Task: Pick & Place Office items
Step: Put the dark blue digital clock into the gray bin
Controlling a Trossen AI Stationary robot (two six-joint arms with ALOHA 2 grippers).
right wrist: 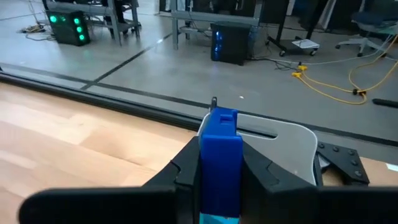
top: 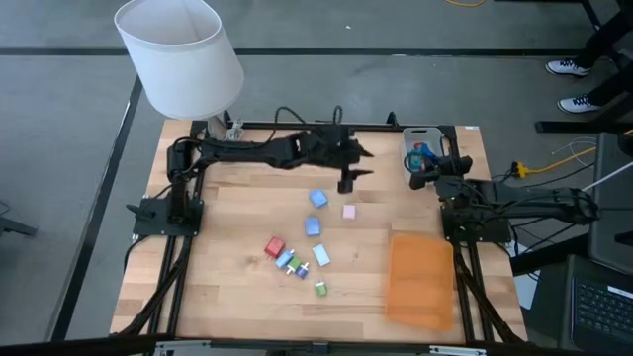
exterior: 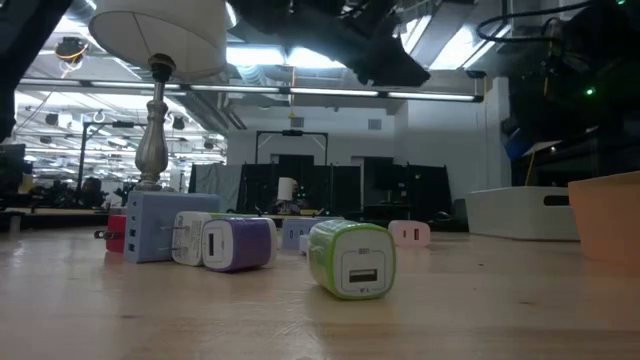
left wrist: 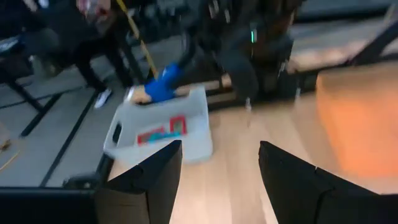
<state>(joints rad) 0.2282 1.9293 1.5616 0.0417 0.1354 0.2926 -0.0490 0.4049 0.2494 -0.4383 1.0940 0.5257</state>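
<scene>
A: From above, what is the left gripper (top: 348, 178) doing?

B: It is hanging over the far middle of the wooden bench (top: 227, 227); its wrist camera is showing the jaws spread apart with nothing between them.

A: And the right gripper (right wrist: 219, 163)?

B: It is clamping a blue rectangular block (right wrist: 219, 163) over the grey rectangular plastic tray (top: 420, 133) at the far right.

A: The rest?

B: The small colourful plastic chargers (top: 300, 240) are lying mid-bench; the low view is showing a green one (exterior: 351, 259) nearest, left of the orange bin (top: 420, 278).
</scene>
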